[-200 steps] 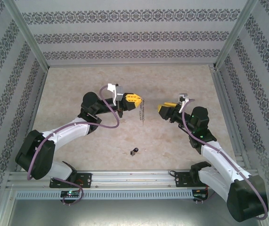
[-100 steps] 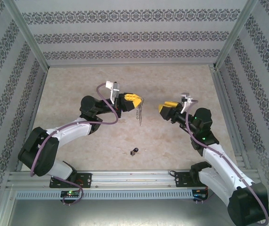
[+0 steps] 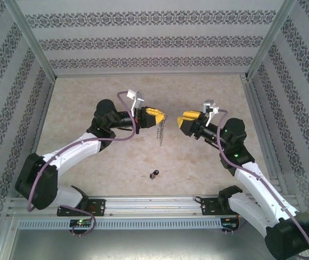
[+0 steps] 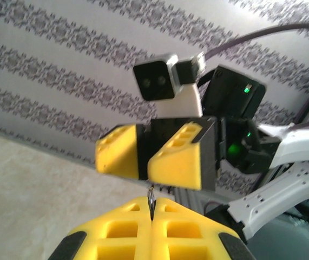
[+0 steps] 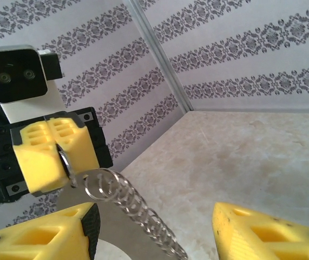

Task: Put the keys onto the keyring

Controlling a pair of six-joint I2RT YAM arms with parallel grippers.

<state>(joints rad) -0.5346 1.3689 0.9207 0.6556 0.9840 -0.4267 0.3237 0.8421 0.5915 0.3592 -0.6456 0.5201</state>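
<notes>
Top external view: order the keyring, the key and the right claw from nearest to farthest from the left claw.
1. keyring, pinched in the left claw itself.
2. right claw, facing it on the right.
3. key, lying apart, toward the near edge.

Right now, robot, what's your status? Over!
Left jaws shut on the keyring, chain dangling above the table. Right jaws open, facing it, empty. Key lies on the table nearer the bases, untouched. Nothing blocking it.

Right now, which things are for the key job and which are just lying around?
For the job: keyring, pinched in the left gripper; black-headed key on the table; open right gripper.
Just there: patterned walls, metal rail.
</notes>
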